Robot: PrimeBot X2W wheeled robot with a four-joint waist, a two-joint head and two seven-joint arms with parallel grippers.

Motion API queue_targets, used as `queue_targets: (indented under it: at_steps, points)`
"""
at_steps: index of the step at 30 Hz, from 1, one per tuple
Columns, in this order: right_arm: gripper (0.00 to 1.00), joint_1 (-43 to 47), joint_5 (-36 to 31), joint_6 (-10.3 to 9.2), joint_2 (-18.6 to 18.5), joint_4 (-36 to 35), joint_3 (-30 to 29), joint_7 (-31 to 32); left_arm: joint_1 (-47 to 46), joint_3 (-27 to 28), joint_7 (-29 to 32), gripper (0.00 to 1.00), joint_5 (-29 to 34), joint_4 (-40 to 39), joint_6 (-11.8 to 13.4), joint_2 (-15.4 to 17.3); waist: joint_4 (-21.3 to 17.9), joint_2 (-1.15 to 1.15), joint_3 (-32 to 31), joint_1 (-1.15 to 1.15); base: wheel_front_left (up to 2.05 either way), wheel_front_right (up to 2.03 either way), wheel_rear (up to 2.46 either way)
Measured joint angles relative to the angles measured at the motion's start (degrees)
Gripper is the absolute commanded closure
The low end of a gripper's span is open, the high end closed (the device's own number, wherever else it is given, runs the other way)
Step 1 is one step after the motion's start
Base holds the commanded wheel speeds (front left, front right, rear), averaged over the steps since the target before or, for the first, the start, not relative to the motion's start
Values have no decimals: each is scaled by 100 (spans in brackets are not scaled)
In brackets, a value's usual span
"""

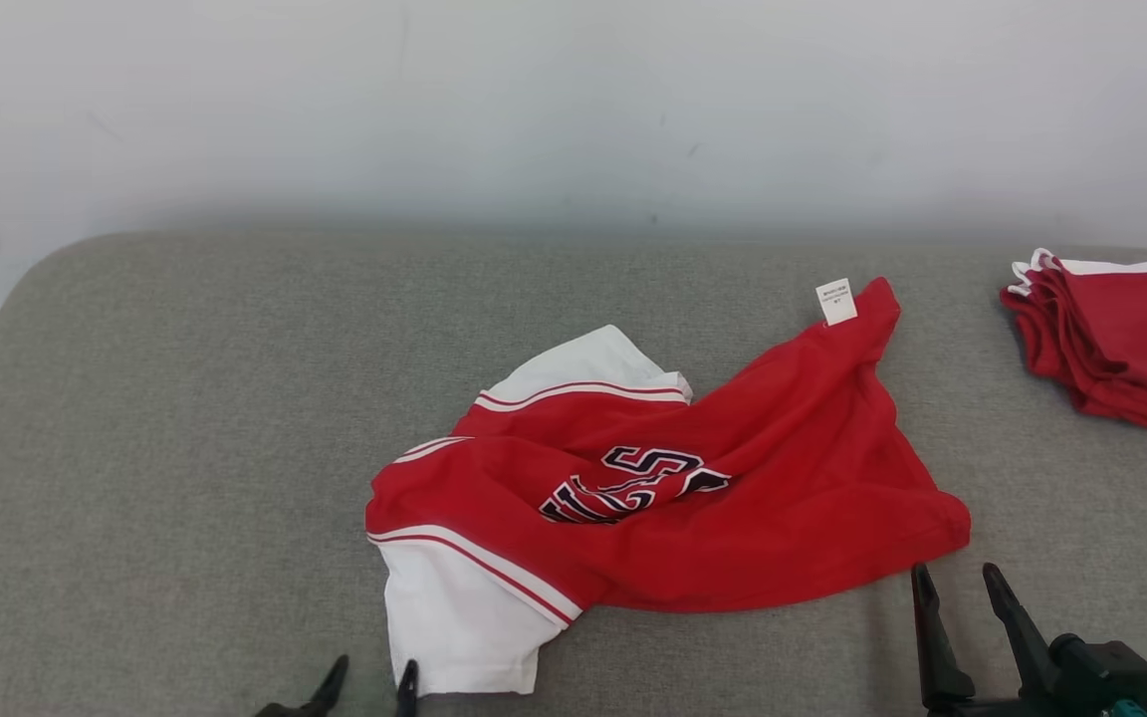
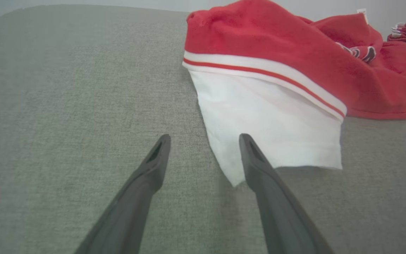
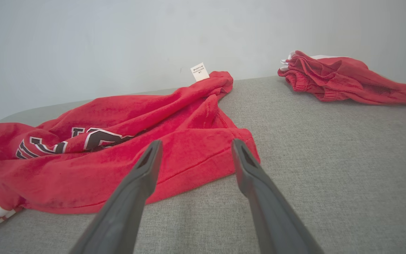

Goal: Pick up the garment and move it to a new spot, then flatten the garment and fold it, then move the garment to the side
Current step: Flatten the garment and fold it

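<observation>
Crumpled red-and-white shirt [image 1: 653, 488] mid grey table [image 1: 185, 398], long axis from near-left sleeve to far-right tag. Left gripper [image 1: 374, 669] spread wide, empty, at white sleeve [image 1: 454, 627] edge. Right gripper [image 1: 956, 573] spread wide, empty, just short of red hem corner [image 1: 932, 518]. Left marginally nearer.

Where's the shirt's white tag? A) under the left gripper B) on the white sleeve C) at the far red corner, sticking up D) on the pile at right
C: the tag stands up at the far red corner of the shirt, toward the wall.
</observation>
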Motion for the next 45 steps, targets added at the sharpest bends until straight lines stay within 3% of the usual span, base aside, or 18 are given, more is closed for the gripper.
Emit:
queue_targets:
  at_steps: [15,22,34,35,37,38,45]
  points:
    - [0,1,29,-1,-29,19,-97,0,-274,-580,0,0,-60,644,-1,-145,-183,0,70,0,0,0,0]
    - [0,7,21,-1,-13,9,-107,0,-248,-218,0,0,-71,502,33,-167,-136,0,47,0,0,0,0]
    - [0,5,23,-1,-23,31,-85,0,-189,-170,-7,0,-87,779,27,-212,-174,0,66,0,0,0,0]
    - [0,4,26,0,-29,42,-82,0,-210,-172,-5,5,-120,835,27,-215,-182,0,70,0,0,0,0]
    - [0,2,26,-1,-41,107,-83,1,-268,-194,-7,76,-182,899,27,-220,-196,0,75,0,0,0,0]
    - [0,2,26,-1,-44,140,-81,1,-293,-202,-7,100,-235,914,27,-216,-199,0,79,0,0,0,0]
    - [0,-145,36,-1,-180,376,-143,1,-341,-201,-4,100,-389,733,2,-227,-132,0,71,0,0,0,0]
